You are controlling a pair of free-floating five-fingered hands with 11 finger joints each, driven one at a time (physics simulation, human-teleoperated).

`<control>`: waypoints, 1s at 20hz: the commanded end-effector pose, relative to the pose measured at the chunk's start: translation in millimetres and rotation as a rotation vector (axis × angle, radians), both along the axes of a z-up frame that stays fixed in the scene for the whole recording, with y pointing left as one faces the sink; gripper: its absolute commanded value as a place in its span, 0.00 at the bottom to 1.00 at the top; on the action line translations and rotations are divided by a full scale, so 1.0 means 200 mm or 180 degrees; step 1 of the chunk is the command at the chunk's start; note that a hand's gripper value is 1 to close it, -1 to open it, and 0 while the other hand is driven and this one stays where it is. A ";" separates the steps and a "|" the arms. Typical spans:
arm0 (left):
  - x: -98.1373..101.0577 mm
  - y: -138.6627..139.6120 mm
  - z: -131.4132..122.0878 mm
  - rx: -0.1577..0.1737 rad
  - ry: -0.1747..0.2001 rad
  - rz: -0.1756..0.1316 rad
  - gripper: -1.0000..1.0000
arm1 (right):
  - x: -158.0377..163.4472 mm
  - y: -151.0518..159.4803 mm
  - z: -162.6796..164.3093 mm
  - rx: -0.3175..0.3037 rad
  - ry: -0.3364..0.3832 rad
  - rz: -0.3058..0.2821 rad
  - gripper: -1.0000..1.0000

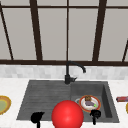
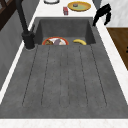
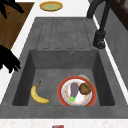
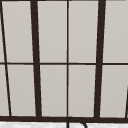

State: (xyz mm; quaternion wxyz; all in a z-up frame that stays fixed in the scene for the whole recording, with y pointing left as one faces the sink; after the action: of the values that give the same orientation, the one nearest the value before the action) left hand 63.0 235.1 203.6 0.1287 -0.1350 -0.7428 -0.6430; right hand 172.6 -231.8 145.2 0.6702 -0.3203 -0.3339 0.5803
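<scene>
Even flat light, faint shadows, soft blurry render, no glare

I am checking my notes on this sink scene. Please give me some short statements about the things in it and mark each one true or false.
1. A banana lies in the sink basin, beside the red-rimmed plate. True.
2. The red-rimmed plate stands on the counter. False: it lies inside the basin.
3. The right hand grips the banana. False: it hovers at the front edge of the basin and holds nothing.
4. A yellow dish rests on the counter beyond the ribbed drainboard. True.
5. The faucet is white. False: it is black.
6. The left hand shows low at the front of the drainboard. True.
</scene>
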 end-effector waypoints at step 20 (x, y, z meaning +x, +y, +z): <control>0.00 0.00 0.00 -0.0035 -0.0096 0.0070 0.50 | 0.26 0.18 0.02 0.0140 -0.1510 0.0047 0.00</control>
State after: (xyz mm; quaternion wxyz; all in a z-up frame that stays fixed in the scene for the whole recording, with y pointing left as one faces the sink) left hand 63.9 234.2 202.7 0.1237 -0.1176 -0.7497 -0.6394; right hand 209.1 -205.3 146.7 0.5953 -0.4133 -0.4600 0.5130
